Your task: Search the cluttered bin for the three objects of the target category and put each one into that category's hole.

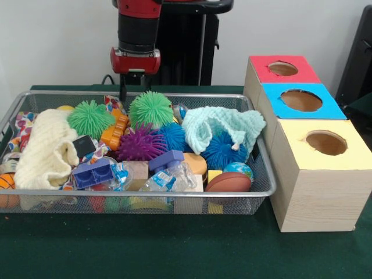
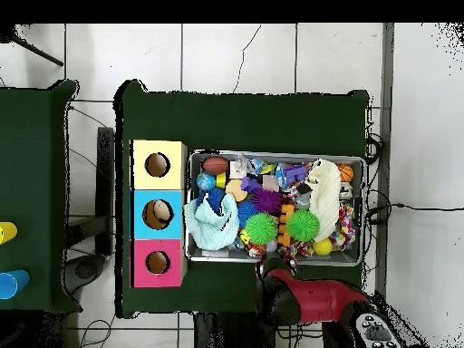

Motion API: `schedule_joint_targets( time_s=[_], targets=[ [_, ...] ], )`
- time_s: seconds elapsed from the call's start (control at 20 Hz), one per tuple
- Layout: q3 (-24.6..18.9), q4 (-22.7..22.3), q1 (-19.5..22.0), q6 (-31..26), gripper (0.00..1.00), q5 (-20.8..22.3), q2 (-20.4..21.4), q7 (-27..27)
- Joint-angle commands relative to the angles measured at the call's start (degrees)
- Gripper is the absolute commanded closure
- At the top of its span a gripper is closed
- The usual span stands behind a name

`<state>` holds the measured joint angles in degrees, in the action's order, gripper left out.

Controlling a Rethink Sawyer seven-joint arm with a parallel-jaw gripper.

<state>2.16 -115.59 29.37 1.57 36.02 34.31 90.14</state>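
The silver wire-mesh bin [image 1: 145, 193] is full of mixed toys; it also shows in the overhead view [image 2: 363, 210]. Polka-dot cloth shows at the bin's left end [image 1: 23, 123], as a bit at the far rim [image 1: 110, 103] and as a strip under the toys [image 1: 100, 152]. In the overhead view it lies at the bin's right end [image 2: 344, 225]. The yellow-topped box's hole [image 1: 326, 142] [image 2: 158, 165] is uncovered. My gripper [image 1: 135, 81] [image 2: 271, 268] hangs over the bin's robot-side rim, just behind a green spiky ball, and holds nothing I can see.
A cream waffle cloth [image 1: 46, 148] covers the bin's left part and a mint knitted cloth [image 1: 224, 125] its right part. Green [image 1: 151, 108], purple [image 1: 140, 144] and blue [image 1: 224, 152] spiky balls, a football [image 1: 229, 182] and bottles lie between. Blue-topped [image 1: 301, 100] and red-topped [image 1: 283, 68] boxes stand behind the yellow one.
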Motion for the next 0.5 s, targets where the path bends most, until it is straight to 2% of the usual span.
schedule_joint_targets(
  time_s=[0.05, 0.3, 0.5],
  targets=[
    [1.2, 4.9, 0.3, 3.7, 0.00, 3.3, -4.0, 5.4],
    [-0.5, 3.8, 1.9, 2.8, 0.00, 3.5, -3.0, 4.5],
    [-2.1, 1.9, 2.6, 0.7, 0.00, 3.0, -0.4, 4.1]
  ],
)
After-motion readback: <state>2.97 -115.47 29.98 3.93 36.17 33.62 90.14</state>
